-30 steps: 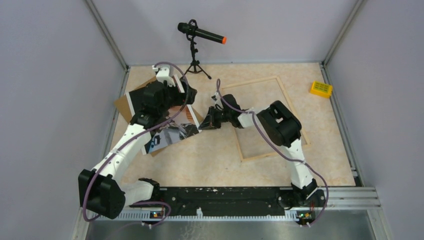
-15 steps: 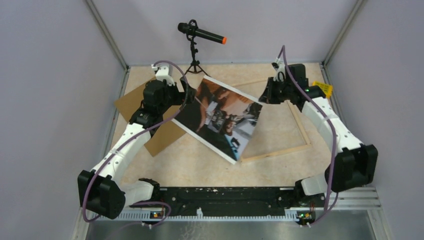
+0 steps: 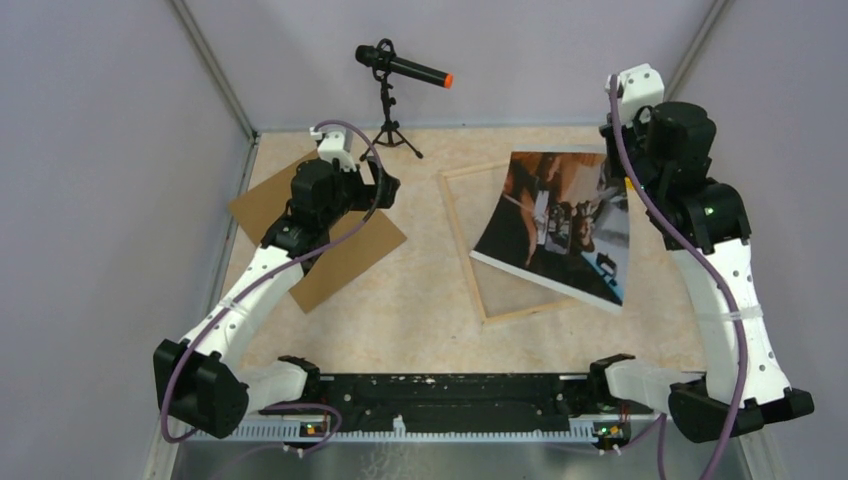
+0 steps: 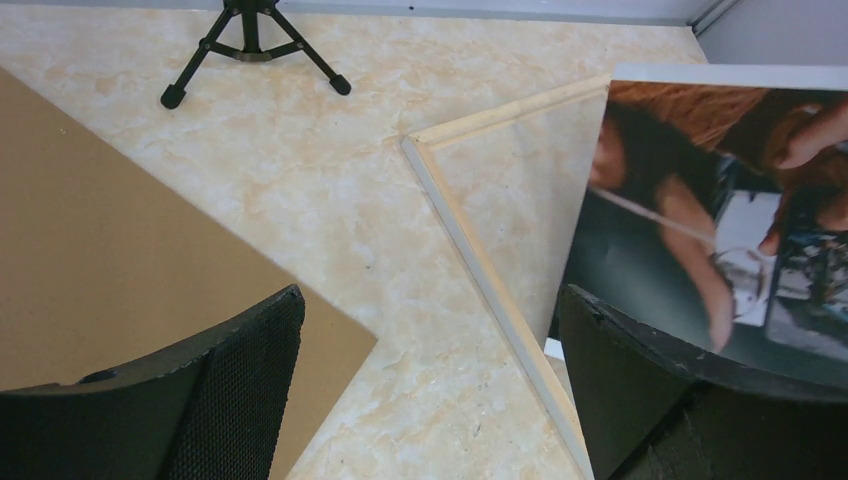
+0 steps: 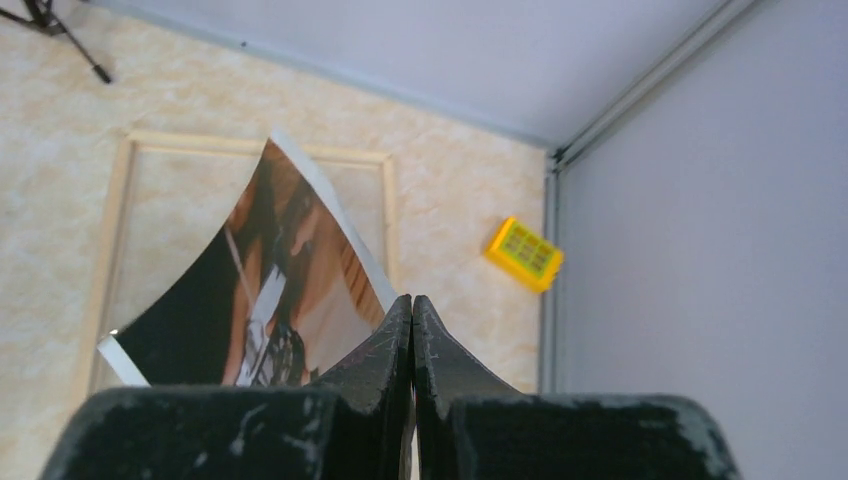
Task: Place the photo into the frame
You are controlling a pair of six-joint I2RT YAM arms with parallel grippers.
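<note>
Top external: photo (image 3: pixel 555 225), earlier mid-table, now over frame (image 3: pixel 456 215) in right claw (image 3: pixel 615 160).

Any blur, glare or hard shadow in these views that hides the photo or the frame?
Top view: soft even light, no hard shadows, photo and frame clear. Left wrist: frame rail crisp, photo's image slightly soft. Right wrist: the shut right gripper looms dark up front, photo beyond it curved but readable; no glare.

I have the right gripper (image 5: pixel 412 305) pinched on the photo (image 5: pixel 270 300), which curls over the frame (image 5: pixel 110 220). A yellow block (image 5: pixel 525 253) lies to the right by the wall.
</note>
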